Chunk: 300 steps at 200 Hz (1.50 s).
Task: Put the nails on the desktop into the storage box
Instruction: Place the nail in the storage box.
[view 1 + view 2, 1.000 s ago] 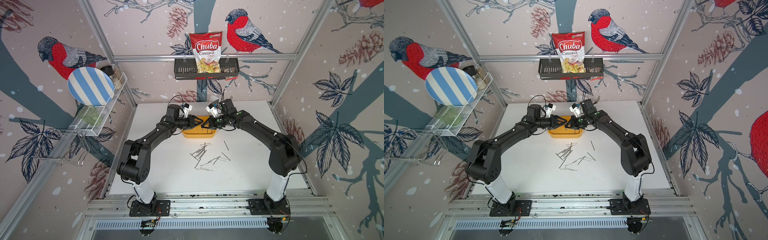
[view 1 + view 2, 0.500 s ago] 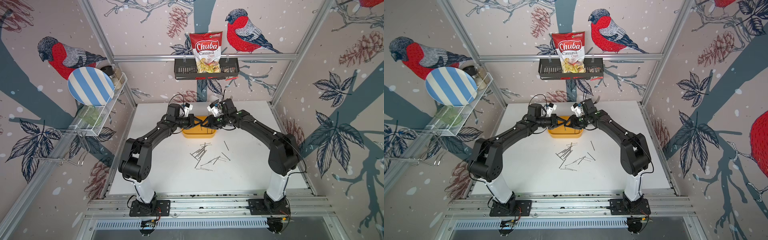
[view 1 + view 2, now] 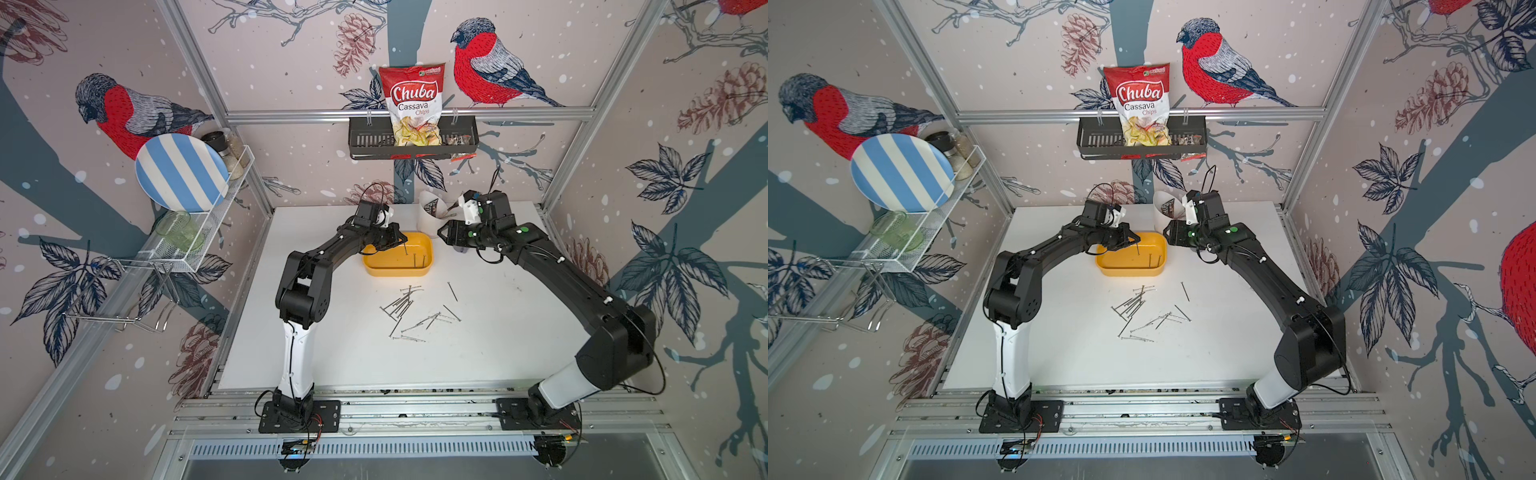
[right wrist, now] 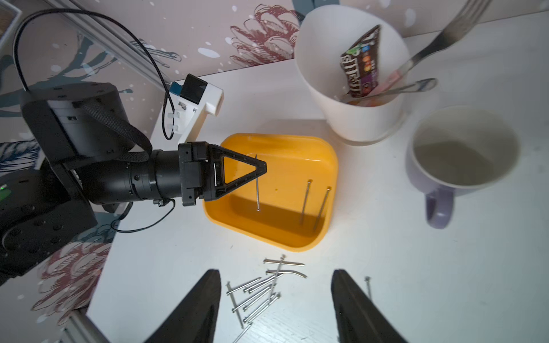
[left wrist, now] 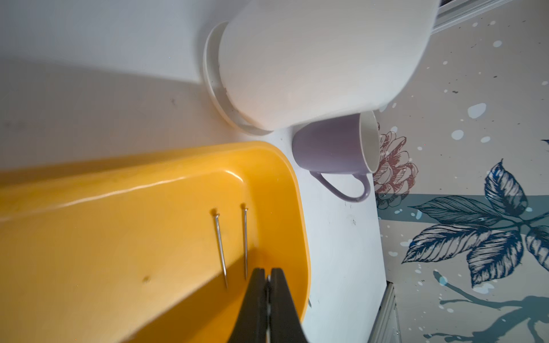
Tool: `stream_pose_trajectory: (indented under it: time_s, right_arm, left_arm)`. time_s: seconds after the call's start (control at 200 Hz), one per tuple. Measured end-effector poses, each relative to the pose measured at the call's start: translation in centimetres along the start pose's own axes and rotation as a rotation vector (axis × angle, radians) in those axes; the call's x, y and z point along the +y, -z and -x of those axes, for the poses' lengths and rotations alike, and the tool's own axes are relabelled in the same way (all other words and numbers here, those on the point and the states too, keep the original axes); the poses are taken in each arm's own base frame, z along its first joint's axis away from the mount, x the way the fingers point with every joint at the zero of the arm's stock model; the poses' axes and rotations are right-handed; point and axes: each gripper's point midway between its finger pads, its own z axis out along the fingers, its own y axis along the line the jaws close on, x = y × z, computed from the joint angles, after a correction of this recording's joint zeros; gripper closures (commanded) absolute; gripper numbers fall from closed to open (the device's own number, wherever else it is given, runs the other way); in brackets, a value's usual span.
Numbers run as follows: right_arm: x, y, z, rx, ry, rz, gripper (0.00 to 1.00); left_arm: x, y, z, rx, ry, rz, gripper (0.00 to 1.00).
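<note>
Nearest my bases the worktop is bare. Next comes the heap. The nails lie scattered and crossed over one another in the middle of the worktop, with one stray nail apart on my right side of it. That heap is the bulk of the job, and none of it is in the box yet.

Just past the heap sits the storage box, open and level. On its floor two nails lie side by side towards its right end. That's all that's banked so far.

My left end effector is over the box, pinched tight on a third nail, which hangs upright from the tips. I can't tell whether its lower end touches the floor of the box. I'd say a simple release drops it in.

My right end effector hangs beside the box on my right, jaws spread wide with nothing between them, looking free to go for the heap.

So it's early going by my reckoning, with two in, one on the way and most left on the worktop.

Furthest back stand the white cutlery holder with its fork and the purple mug. Neither is part of my job.
</note>
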Motion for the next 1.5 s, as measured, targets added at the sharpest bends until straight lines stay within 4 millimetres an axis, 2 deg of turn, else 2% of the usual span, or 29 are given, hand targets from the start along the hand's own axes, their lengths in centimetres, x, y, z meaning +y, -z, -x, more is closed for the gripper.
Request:
stream_pose_trajectory:
  time_s: [0.14,0.25,0.285,0.325,0.345,0.61,0.76,0.83,0.92,1.05,1.186,1.326,1.501]
  right_arm:
    - [-1.3,1.4,-0.7,-0.043,0.034,-0.058,0.35]
    - [-2.2,2.1,-0.9,-0.063,0.047,-0.095,0.31]
    - [-2.5,2.3,-0.9,-0.070,0.048,-0.108,0.24]
    - [-2.6,2.7,-0.9,-0.079,0.048,-0.115,0.04]
    - [-2.7,2.8,-0.9,-0.087,0.049,-0.121,0.00]
    - [-4.2,5.2,-0.8,-0.193,0.007,-0.189,0.00]
    - [-4.5,5.4,-0.9,-0.215,-0.019,-0.195,0.00]
    - [-4.7,5.3,-1.1,-0.210,-0.031,-0.197,0.00]
    - [-4.7,5.3,-1.2,-0.202,-0.033,-0.191,0.00]
    - [-4.8,4.7,-1.3,-0.170,-0.050,-0.173,0.00]
    - [-5.0,2.8,-3.3,-0.068,-0.085,-0.150,0.00]
    - [-4.7,1.2,-5.3,0.032,-0.111,-0.115,0.01]
    - [-5.4,-0.3,-7.4,0.129,-0.170,-0.134,0.08]
  left_arm:
    - [0.4,-2.5,0.3,0.021,-0.016,0.022,1.00]
    - [1.7,-3.8,-0.7,0.055,-0.001,0.046,1.00]
    - [2.1,-4.1,-1.2,0.069,0.008,0.055,1.00]
    - [2.5,-4.4,-1.7,0.083,0.016,0.066,1.00]
    - [2.6,-4.5,-1.9,0.087,0.015,0.069,1.00]
    - [3.9,-5.9,-3.8,0.128,0.006,0.104,1.00]
    - [5.0,-6.2,-4.3,0.140,0.005,0.132,1.00]
    - [5.1,-6.3,-4.3,0.141,-0.001,0.133,0.90]
    - [5.1,-6.3,-4.3,0.140,-0.002,0.137,0.81]
    - [4.9,-6.1,-4.1,0.136,-0.005,0.134,0.75]
    - [4.4,-5.3,-4.4,0.137,-0.004,0.133,0.71]
    - [2.9,-3.5,-4.6,0.131,-0.011,0.119,0.67]
    - [-0.1,-0.1,-4.9,0.113,-0.035,0.079,0.63]
